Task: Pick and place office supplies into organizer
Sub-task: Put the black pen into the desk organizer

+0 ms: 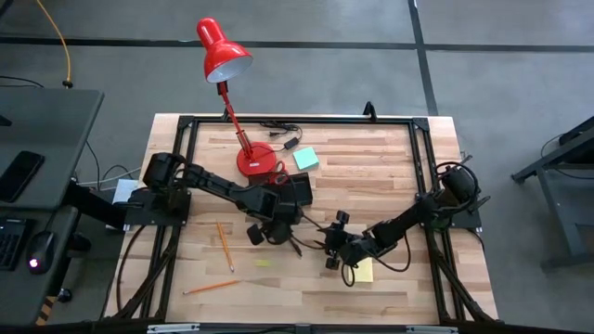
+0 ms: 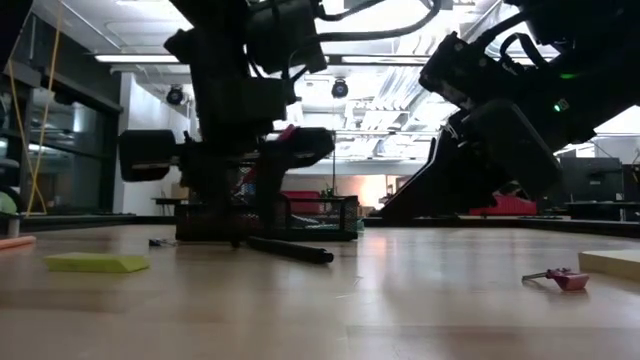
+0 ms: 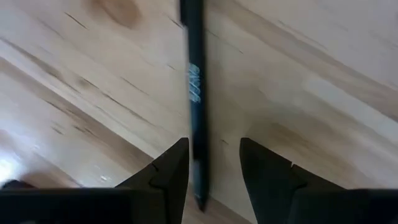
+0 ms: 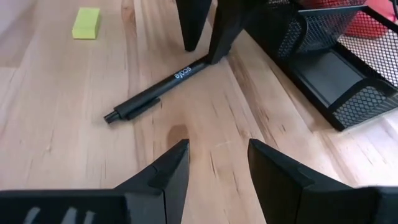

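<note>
So the left gripper [image 3: 214,171] is down at the table with its jaws apart, one finger either side of a black pen [image 3: 194,81]. In the left wrist view the pen runs straight up the middle of the frame, hugging one finger with a clear gap to the other, so it isn't pinched yet. My read: this is the grab step on the pen. Next it needs to squeeze shut squarely on the barrel, then lift and carry it over to the organizer [image 4: 339,74], which sits just beside the pen in the upper right of the right wrist view. Being round and smooth, the pen could roll or pivot if the fingers close off-centre.

The right gripper [image 4: 214,165] hangs a bit back from all this, near the centre of the high view, jaws apart with nothing between them, pointing at the same pen.

Materials: the pen is slim matte black plastic with small white lettering. The organizer is black wire mesh with low walls and a solid floor. The table [image 1: 390,176] is pale wood planks with visible grain. A small yellow-green sticky pad [image 4: 86,23] lies flat in the upper left of the right wrist view, well apart from the pen.
</note>
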Controlling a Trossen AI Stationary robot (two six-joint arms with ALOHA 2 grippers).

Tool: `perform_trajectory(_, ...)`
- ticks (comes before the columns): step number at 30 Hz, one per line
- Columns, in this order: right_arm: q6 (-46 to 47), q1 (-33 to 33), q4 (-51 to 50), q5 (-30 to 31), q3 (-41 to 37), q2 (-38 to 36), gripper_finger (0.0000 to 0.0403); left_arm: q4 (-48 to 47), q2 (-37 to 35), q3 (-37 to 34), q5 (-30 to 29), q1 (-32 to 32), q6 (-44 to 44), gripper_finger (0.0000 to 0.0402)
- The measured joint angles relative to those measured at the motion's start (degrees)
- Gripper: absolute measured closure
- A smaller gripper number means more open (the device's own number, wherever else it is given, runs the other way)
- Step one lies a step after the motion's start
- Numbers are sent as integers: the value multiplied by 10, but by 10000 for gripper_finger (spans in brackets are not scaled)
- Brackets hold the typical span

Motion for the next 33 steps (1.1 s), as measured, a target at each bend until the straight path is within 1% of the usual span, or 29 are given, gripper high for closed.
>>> perform_trajectory(3,-3,0,0,4,0,0,251,-10,0,0,0,0,-4,268)
perform_trajectory(7,-3,0,0,14,0,0,251,7,0,0,3,0,-4,268)
perform_trajectory(13,-3,0,0,15,0,0,251,30,30,3,11,1,-20,272)
perform_trajectory(16,-3,0,0,15,0,0,251,34,46,6,29,1,-21,295)
perform_trajectory(21,-3,0,0,15,0,0,251,49,51,5,43,1,-23,377)
perform_trajectory(22,-3,0,0,15,0,0,251,53,48,4,43,1,-23,386)
perform_trajectory(26,-3,0,0,15,0,-1,251,60,46,2,43,0,-28,383)
perform_trajectory(28,-3,0,0,19,0,-1,251,60,46,2,43,0,-30,393)
perform_trajectory(33,-4,0,0,25,0,-1,251,67,43,2,39,-1,-31,398)
